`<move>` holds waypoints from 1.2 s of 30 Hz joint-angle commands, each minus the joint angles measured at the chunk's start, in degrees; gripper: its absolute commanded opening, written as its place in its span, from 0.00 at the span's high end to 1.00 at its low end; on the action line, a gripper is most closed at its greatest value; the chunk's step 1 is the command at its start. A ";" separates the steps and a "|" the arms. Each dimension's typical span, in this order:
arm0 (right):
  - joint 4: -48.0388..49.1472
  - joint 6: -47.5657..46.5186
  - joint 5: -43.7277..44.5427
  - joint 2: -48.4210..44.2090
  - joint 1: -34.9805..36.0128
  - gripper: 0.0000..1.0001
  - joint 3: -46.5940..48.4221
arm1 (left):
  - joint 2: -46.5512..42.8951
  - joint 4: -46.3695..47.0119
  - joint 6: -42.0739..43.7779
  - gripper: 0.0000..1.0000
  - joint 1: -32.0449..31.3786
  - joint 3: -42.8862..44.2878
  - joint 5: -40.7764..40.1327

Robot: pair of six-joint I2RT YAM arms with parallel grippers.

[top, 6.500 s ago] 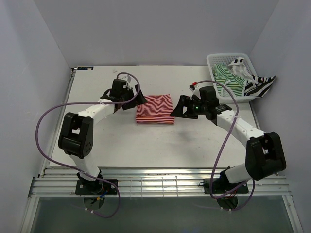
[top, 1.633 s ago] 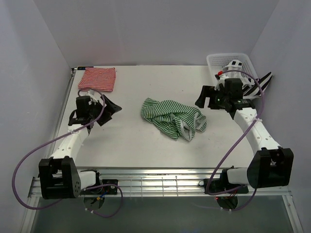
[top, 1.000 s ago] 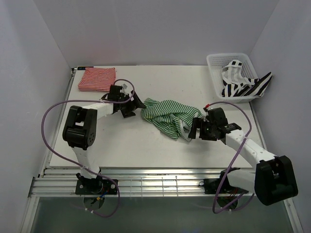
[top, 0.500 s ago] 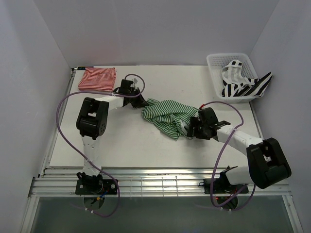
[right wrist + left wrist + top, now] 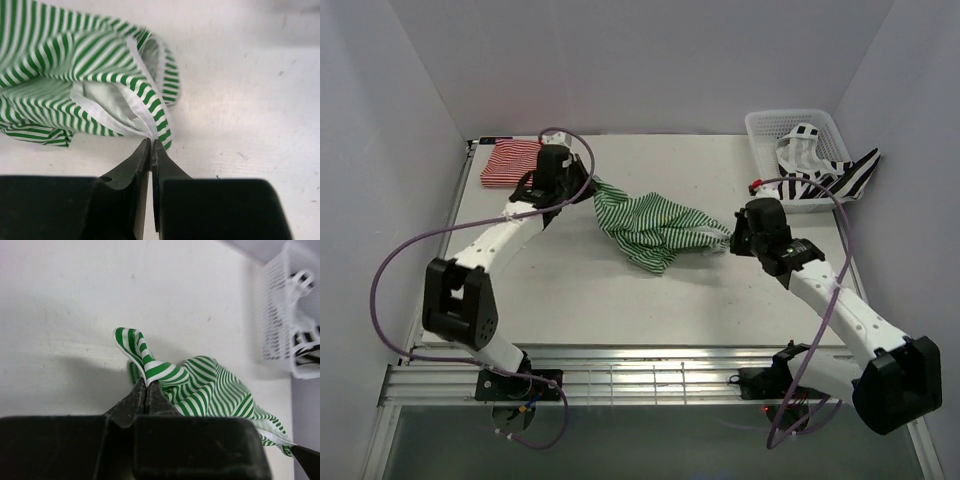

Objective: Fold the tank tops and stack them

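L claw (image 5: 146, 390): pinched tight on a corner of green top (image 5: 650, 225), at its far-left end.
R claw (image 5: 151, 148): pinched on the white-trimmed edge at its right end.
green top: bunched, strung btwn both claws, middle down on table (image 5: 620, 310).
red top (image 5: 508, 163): folded flat, far-left corner, partly behind L arm.
blk/wht top (image 5: 825, 178): draped in & over basket (image 5: 765, 122), far right.
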 commanded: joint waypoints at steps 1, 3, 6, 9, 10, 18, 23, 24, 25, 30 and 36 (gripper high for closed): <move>-3.83 -3.89 6.64 -7.20 -0.06 0.92 7.58 | -13.45 -2.95 0.64 1.00 0.11 2.01 -10.63; -4.81 -5.38 6.91 -10.37 -0.06 0.92 10.39 | -16.99 -4.88 0.81 1.00 0.11 3.67 -11.17; -5.96 -7.67 6.21 -13.71 -0.15 0.92 17.15 | -23.32 -7.78 1.25 1.00 0.11 6.49 -14.59; -7.71 -9.94 6.65 -15.65 -0.15 0.92 25.15 | -28.68 -10.51 2.83 1.00 0.02 10.97 -21.26; -8.15 -10.48 6.48 -16.01 -0.15 0.92 27.00 | -29.74 -11.13 3.79 1.00 0.02 12.98 -22.93; -9.30 -13.47 3.67 -14.62 -0.15 0.92 36.68 | -31.08 -13.78 7.14 1.00 0.11 18.27 -26.47; -8.69 -15.14 5.86 -7.86 -0.23 0.92 36.24 | -21.60 -13.16 9.16 1.00 0.46 17.74 -27.52; -8.34 -15.58 4.90 -4.71 -0.58 0.92 37.11 | -19.49 -13.16 8.99 1.00 2.03 18.96 -26.48; -7.38 -16.10 3.93 -3.02 -1.02 0.92 37.99 | -14.85 -13.07 8.90 1.00 3.52 19.93 -21.51; -5.52 -19.27 -8.60 9.35 -8.73 0.92 49.75 | -2.08 -14.21 6.26 1.00 14.15 32.66 -4.51; -5.52 -18.66 -17.78 11.42 -15.08 0.92 57.43 | 2.68 -15.35 9.33 1.00 15.84 47.98 2.09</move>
